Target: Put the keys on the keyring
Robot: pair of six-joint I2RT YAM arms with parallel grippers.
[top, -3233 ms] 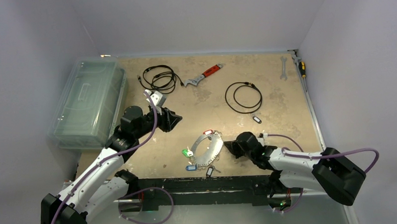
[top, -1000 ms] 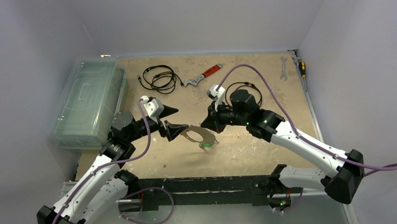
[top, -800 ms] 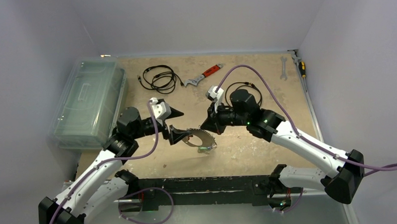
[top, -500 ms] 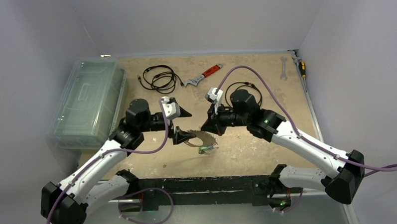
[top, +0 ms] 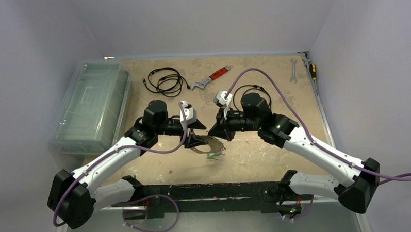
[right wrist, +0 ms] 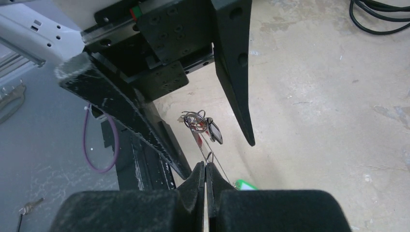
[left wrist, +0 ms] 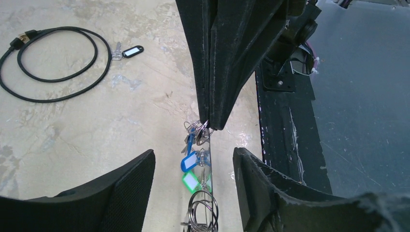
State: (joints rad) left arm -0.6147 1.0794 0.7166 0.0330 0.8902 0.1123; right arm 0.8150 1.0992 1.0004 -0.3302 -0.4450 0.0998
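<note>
The right gripper (top: 218, 134) has its jaws clenched on the rim of the keyring (top: 208, 143), holding it off the worktop (top: 275, 93) on the near side of the red-handled wrench (top: 211, 78). The ring shows edge-on to both wrist cameras. Keys (left wrist: 189, 162) with blue and green tags hang on the ring. The left gripper (top: 197, 133), reaching in from the wrench's near left, has its jaws released and spread. One stands on either side of the ring, with a gap showing on each side.
</note>
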